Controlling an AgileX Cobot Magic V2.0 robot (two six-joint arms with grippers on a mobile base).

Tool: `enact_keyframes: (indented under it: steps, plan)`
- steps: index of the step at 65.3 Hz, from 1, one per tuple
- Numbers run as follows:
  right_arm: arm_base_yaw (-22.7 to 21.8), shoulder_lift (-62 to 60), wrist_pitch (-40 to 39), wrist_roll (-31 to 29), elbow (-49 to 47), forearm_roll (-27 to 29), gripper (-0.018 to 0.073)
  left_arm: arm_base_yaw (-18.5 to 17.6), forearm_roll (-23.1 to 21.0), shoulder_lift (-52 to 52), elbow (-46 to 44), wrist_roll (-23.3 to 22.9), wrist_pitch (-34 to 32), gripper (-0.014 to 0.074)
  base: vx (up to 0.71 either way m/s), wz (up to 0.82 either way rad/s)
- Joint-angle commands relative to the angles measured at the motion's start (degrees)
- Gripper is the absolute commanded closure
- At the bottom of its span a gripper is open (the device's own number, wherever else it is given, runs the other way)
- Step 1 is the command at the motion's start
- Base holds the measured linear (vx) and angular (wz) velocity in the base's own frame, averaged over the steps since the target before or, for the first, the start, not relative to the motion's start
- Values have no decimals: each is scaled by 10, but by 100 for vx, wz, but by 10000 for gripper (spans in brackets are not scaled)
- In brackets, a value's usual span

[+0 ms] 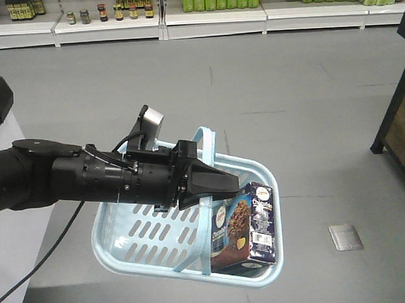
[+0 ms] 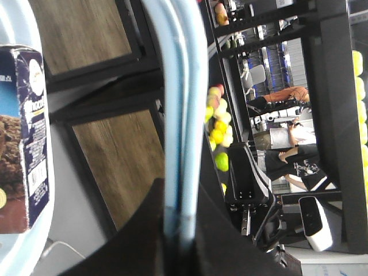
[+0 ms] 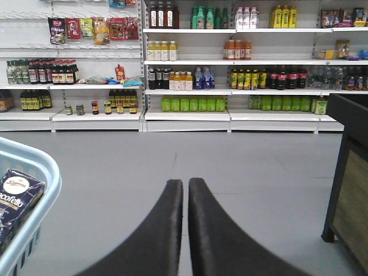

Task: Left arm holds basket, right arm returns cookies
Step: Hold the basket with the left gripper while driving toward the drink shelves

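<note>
Clamps both handles of basket in left gripper, carries cookies on end, long axis near upright, leaning; shows right gripper pressed together, empty.

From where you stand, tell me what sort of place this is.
Likely a supermarket or a mock one: white shelves of bottled drinks and jars, plus a blue shopping basket holding a cookie box.

One basket, two handles, one cookie box — one left claw, one right claw
</note>
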Motion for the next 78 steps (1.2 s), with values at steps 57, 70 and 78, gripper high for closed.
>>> enact_keyframes:
  steps: [57, 70, 78]
  plan:
    - [0, -7, -43, -5, 10, -4, 565, -2, -73, -31, -17, 9, 35, 602, 52, 3]
    - [0, -7, -43, -5, 10, -4, 565, -2, -72, -31, -17, 9, 34, 602, 52, -1]
    - [0, -7, -43, -5, 10, -4, 565, -2, -72, -31, -17, 9, 34, 602, 53, 1]
